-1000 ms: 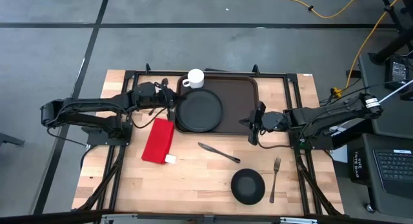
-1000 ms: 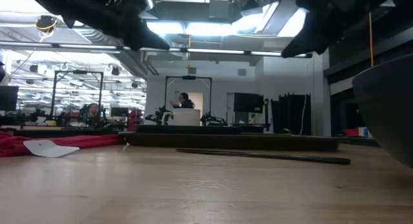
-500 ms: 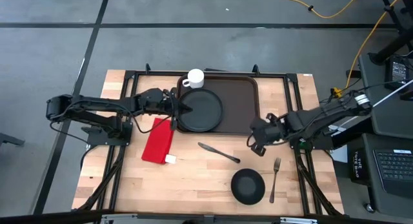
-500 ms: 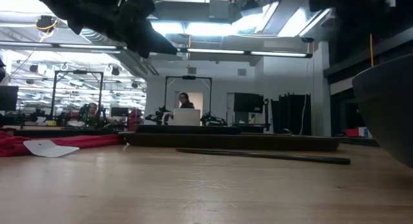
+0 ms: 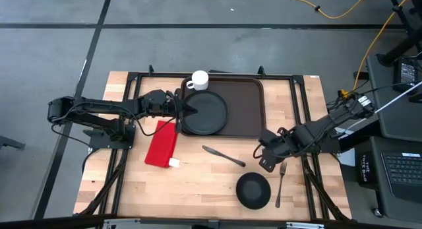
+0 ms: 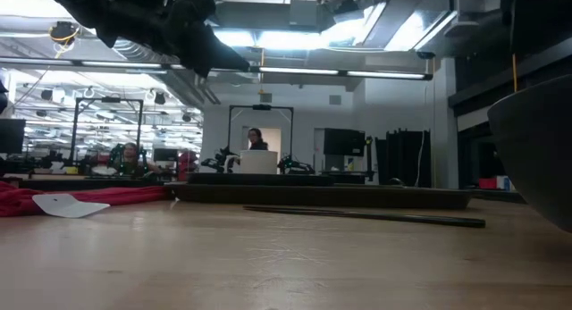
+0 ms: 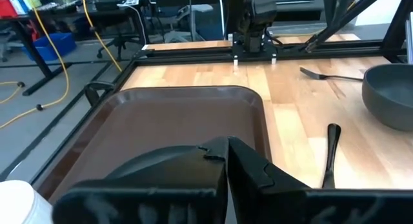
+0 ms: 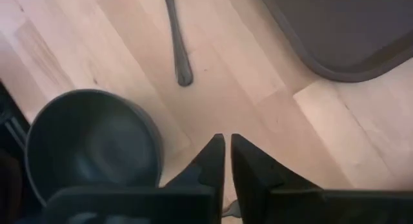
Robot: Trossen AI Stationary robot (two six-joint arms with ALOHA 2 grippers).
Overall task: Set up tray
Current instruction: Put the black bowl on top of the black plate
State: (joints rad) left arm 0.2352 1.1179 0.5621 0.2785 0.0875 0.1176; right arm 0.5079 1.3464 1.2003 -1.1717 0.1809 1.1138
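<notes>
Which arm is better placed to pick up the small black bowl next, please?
The right: its pincer, fingers together, hovers just beside the small black bowl, while the left pincer sits at the round black plate.

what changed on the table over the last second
The right gripper left the tray's right edge and swung toward the table's front; it now hangs shut over bare wood between the knife, the fork and the bowl. The left gripper slid a little further in over the plate. Tray, plate, cup, napkin and cutlery lie as before.
</notes>
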